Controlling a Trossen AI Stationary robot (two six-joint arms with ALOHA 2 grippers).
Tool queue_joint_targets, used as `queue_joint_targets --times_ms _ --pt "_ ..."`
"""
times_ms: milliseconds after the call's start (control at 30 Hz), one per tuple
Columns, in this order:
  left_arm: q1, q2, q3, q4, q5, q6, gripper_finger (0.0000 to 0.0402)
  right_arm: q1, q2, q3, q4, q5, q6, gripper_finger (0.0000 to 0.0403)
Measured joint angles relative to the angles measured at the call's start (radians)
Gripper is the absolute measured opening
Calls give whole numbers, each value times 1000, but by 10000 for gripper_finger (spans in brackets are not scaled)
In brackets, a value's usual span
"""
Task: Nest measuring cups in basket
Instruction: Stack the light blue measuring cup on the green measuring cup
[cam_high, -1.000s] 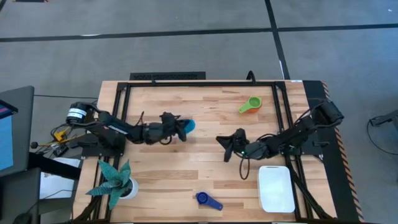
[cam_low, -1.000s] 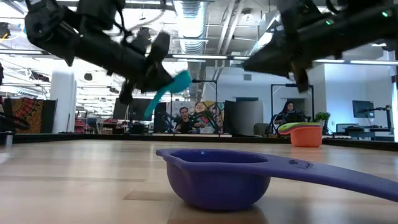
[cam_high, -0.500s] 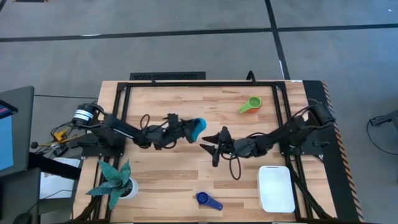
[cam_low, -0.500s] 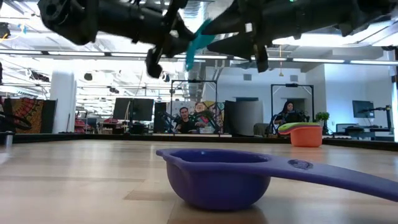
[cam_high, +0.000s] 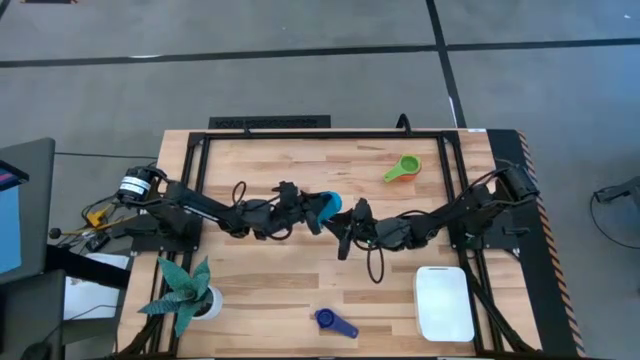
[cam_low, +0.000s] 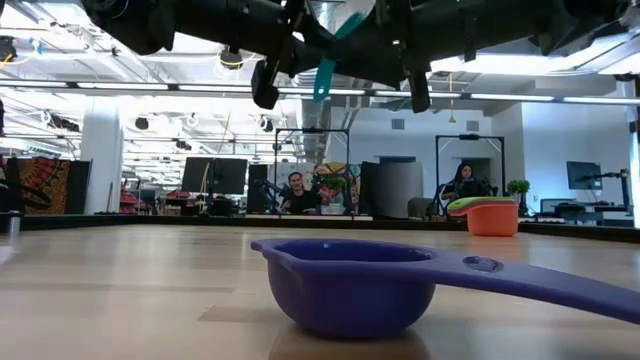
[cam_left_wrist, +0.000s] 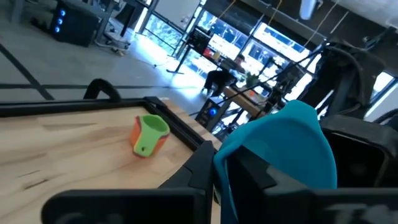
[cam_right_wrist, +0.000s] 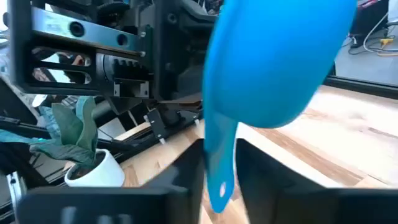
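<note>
— Two pincers meet mid-surface: the left pincer (cam_high: 312, 212) pinching the teal cup (cam_high: 328, 205) aloft, the right pincer (cam_high: 345, 228) spread around its handle.

— Risk?

— I'd guess a mistimed release drops it. The basket (cam_high: 443, 303) lies well apart, near right.

Robotics lab, wooden workbench (cam_high: 300, 270), open hall behind with monitors (cam_low: 215, 175), seated people (cam_low: 293, 193), exposed ceiling ducts (cam_low: 300, 20)

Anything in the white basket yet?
Nothing shows in the basket; its whole floor looks bare from above. The teal cup hangs mid-table between the left tool and right tool.
</note>
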Motion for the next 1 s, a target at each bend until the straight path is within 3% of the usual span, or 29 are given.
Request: queue_joint_targets --times_ms 233,567,767,1000 --pt "3 0 0 -21 26 8 29 -12 0 -1 -9 20 7 13" --pt "-1 -6 0 -120 -1 79 92 -34 -41 -65 -13 -23 282 9" --pt "-2 -13 -2 -173 9 121 127 -87 -197 -297 96 2 397 5" --pt "-2 -13 -2 -265 37 166 138 -151 -434 -550 132 21 511 5"
